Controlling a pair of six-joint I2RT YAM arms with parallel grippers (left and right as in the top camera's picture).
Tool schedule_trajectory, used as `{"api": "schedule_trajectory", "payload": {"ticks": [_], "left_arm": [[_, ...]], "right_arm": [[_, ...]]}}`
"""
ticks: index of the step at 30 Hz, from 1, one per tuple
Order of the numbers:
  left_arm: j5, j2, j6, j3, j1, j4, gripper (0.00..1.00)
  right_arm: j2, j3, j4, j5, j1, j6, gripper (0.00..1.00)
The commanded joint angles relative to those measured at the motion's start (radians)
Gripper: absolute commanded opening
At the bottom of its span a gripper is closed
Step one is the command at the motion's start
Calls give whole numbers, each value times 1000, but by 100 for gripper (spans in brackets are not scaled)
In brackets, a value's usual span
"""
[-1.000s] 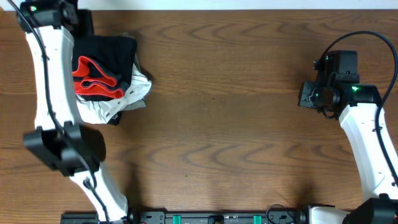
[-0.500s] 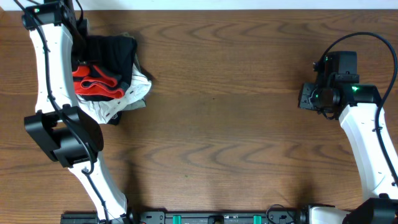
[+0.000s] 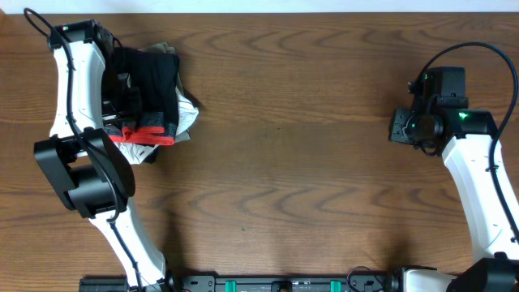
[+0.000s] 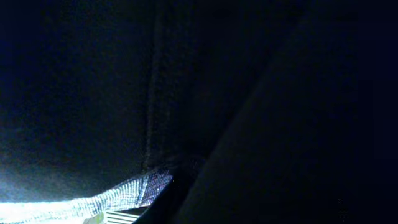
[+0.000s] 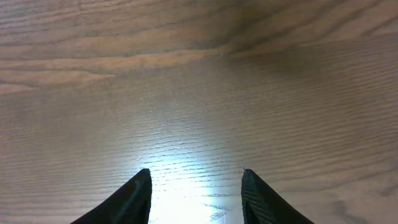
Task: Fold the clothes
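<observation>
Hovering right gripper (image 5: 196,186): fingers spread with nothing between them, above bare wood at the right side.
Left gripper (image 3: 123,96): down on the clothes at far left; dark cloth fills its wrist view, and it is nearly shut, likely pinching the cloth.
Black pants (image 3: 154,69): bunched at the far-left corner of the table (image 3: 284,162), coral-red edge on the near side.
White shirt (image 3: 188,113): under the pants, showing at their right edge.

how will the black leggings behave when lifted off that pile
Probably floppy: the black leggings lie crumpled in soft folds, so they should drape rather than hold shape. Likely light, given the thin knit seen close in the left wrist view. They sit bunched on the white shirt, so a lift may drag it along.
</observation>
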State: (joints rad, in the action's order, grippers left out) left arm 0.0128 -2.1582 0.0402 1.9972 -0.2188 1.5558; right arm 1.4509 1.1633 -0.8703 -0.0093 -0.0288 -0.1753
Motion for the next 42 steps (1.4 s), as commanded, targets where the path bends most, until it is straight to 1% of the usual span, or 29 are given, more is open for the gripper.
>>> {"api": "schedule_trajectory", "payload": {"ticks": [1, 5, 9, 10, 11, 12, 14, 16, 20, 23, 24, 26, 27, 29, 32, 33, 35, 37, 38, 41, 42], "left_arm": [[-36, 52, -40, 3, -2, 11, 21], [-169, 135, -111, 12, -2, 7, 20], [-256, 250, -170, 12, -2, -56, 22], [-263, 269, -174, 12, -2, -73, 24], [-266, 291, -174, 12, -2, -98, 29], [-265, 309, -174, 12, -2, -123, 33], [-265, 330, -174, 12, -2, -157, 37], [-264, 336, -174, 12, -2, -163, 40], [-259, 331, -173, 3, -2, -146, 41], [-259, 329, -174, 0, -2, -148, 41], [-259, 329, -174, 0, -2, -148, 41], [-261, 329, -173, 0, -2, -153, 41], [-261, 329, -173, 0, -2, -159, 42], [-273, 328, -173, 0, -2, -182, 41], [-296, 328, -173, 0, -2, -215, 42], [-296, 328, -174, 0, -3, -225, 42], [-295, 328, -190, 0, -12, -238, 42], [-295, 330, -220, 0, -30, -239, 46], [-292, 331, -226, 1, -47, -238, 46], [-277, 340, -238, 1, -100, -238, 46], [-251, 344, -237, 1, -121, -241, 47]], "right_arm": [[4, 5, 2, 5, -4, -10, 45], [4, 5, 3, 5, -4, -10, 46], [4, 5, 4, 5, -4, -10, 46], [4, 5, 4, 5, -4, -10, 46], [4, 5, 4, 5, -4, -11, 46], [4, 5, 3, 5, -4, -10, 46], [4, 5, 3, 5, -4, -11, 46], [4, 5, 3, 5, -4, -10, 47], [4, 5, 5, -5, -3, -10, 48], [4, 5, 13, -57, -3, 0, 50], [4, 5, 17, -101, -3, 19, 51], [5, 5, 37, -240, -2, 50, 52], [7, 5, 54, -356, 4, 75, 53], [21, 5, 116, -673, 35, 138, 57], [58, 5, 257, -958, 124, 135, 58], [72, 5, 319, -1003, 161, 115, 59], [104, 5, 458, -1043, 241, 45, 60], [140, 6, 619, -1057, 327, -27, 66], [160, 6, 706, -1056, 368, -67, 69], [226, 7, 926, -1045, 453, -183, 70], [253, 8, 995, -1037, 480, -220, 71]]}}
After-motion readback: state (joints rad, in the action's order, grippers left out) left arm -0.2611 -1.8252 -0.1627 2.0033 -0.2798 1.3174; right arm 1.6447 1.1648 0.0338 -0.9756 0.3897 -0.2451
